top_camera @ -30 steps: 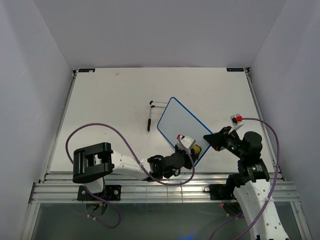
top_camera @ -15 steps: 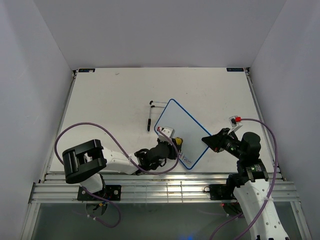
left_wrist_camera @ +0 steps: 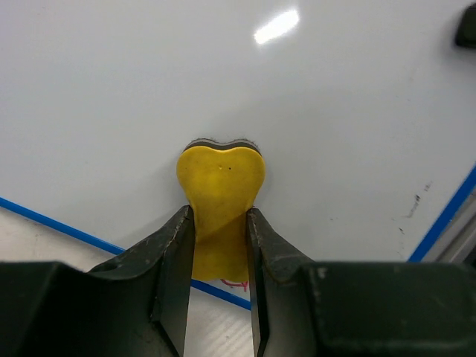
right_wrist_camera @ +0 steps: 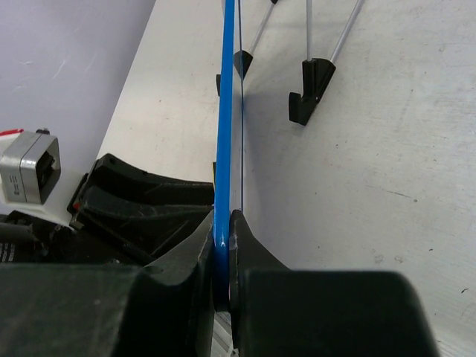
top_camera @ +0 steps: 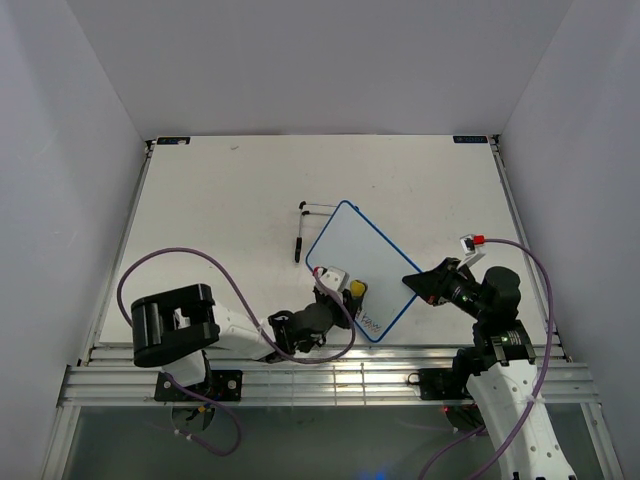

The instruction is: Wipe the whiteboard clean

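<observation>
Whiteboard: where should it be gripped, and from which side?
Pinch the blue frame at its right edge, coming edge-on from the right, as the right hand does. The whiteboard is thin and flat, and this leaves its face free for the eraser.

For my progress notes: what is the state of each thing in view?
Blue-framed white whiteboard: mostly clean, some writing left near one corner.
Yellow heart-shaped eraser: pressed against the whiteboard.
Left gripper: shut on the eraser.
Right gripper: shut on the whiteboard's edge.
</observation>
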`<state>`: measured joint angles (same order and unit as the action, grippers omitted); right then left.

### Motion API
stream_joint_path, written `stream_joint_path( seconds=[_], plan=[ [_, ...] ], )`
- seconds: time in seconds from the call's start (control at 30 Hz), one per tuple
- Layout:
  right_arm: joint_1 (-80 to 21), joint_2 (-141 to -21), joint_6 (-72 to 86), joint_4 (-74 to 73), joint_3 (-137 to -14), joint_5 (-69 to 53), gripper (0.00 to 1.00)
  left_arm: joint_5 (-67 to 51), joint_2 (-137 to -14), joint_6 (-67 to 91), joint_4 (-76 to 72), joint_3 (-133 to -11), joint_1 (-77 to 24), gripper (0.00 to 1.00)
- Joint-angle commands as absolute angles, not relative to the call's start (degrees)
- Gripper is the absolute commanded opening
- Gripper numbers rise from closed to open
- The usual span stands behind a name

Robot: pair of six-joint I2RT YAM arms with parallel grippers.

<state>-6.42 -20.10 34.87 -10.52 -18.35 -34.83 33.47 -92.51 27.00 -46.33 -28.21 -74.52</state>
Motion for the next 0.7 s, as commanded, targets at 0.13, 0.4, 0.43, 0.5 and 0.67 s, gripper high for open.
stream_joint_path(
  seconds=[0.13,0.4,0.43,0.5,0.67],
  plan=[
    [-7.91,-18.63,48.95,-4.22,-19.34,-45.96,0.08,29.79,-94.39,26.19,-46.76,-28.65,-83.13,0.00],
    [-7.91,-18.72,50.89,-2.99,-20.30,-47.02,0.08,31.90,-92.73,28.39,-46.58,-25.86,-84.03,0.00],
    [-8.00,-18.72,50.98,-3.25,-20.56,-47.11,0.08,31.47,-91.16,29.69,-46.50,-24.80,-82.63,0.00],
    [-7.91,-18.37,51.24,-3.25,-20.74,-47.11,0.08,31.37,-89.83,30.06,-47.63,-21.38,-81.57,0.00],
    [-8.00,-17.49,55.01,-0.88,-20.48,-47.11,0.08,32.52,-87.19,30.06,-49.57,-16.71,-78.05,0.00]
  ],
)
